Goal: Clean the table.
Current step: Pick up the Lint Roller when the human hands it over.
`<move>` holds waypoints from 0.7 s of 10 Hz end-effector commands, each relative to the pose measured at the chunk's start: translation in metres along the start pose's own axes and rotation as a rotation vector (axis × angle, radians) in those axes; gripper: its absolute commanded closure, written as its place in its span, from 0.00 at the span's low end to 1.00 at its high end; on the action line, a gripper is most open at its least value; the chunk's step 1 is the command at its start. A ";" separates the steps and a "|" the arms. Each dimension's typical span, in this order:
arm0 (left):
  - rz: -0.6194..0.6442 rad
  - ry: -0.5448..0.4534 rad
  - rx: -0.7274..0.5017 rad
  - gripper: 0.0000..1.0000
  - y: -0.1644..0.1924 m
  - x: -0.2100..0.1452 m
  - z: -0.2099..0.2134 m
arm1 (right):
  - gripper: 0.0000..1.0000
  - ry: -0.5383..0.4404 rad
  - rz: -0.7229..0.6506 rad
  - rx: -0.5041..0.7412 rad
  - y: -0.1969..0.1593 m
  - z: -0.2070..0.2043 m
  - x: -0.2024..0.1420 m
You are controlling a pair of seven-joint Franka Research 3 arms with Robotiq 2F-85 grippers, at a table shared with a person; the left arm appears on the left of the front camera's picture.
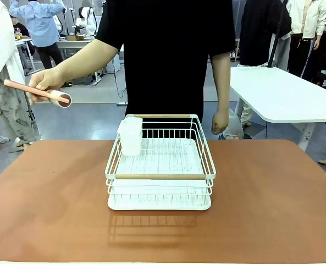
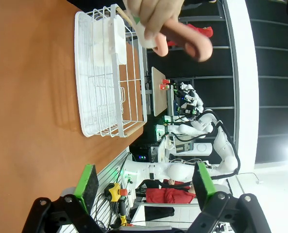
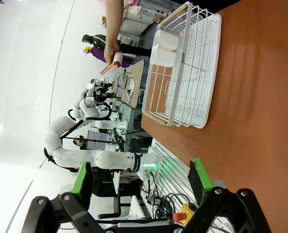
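Terracotta counter (image 1: pixel 272 209) carries a white wire rack (image 1: pixel 160 177) mid-top, with a white cup (image 1: pixel 131 136) in its far-left corner. Person's hand (image 1: pixel 44 81) holds a pink-handled tool (image 1: pixel 15 86) out left of the rack, likely offering it. Robot's left hand (image 2: pixel 146 187) and right hand (image 3: pixel 140 180) are both wide and empty.

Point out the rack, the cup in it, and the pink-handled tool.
rack (image 1: pixel 160 176), front view, near wooden handle
cup (image 1: pixel 131 137), front view, middle of its side
tool (image 1: pixel 15 85), front view, free end of its pink handle
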State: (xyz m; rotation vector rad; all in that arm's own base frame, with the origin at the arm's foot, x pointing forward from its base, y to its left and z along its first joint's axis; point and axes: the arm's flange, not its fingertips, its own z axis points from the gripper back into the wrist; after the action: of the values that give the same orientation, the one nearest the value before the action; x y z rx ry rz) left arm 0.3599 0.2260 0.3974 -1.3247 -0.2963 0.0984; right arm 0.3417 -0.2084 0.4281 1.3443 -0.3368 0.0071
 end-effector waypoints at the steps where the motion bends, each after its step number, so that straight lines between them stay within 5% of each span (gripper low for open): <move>1: 0.005 -0.007 0.004 0.00 -0.001 0.000 0.002 | 0.00 0.000 0.007 0.000 0.002 0.001 0.001; 4: 0.047 -0.049 0.090 0.00 -0.039 -0.001 0.003 | 0.00 0.000 0.007 0.000 0.002 0.001 0.001; 7: 0.230 -0.157 0.195 0.00 -0.095 0.000 0.012 | 0.00 0.000 0.007 0.000 0.002 0.001 0.001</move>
State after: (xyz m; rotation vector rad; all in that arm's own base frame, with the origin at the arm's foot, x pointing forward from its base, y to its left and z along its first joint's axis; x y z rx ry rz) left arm 0.3553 0.2246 0.4758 -1.2050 -0.2889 0.3357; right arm 0.3418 -0.2084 0.4280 1.3443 -0.3367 0.0070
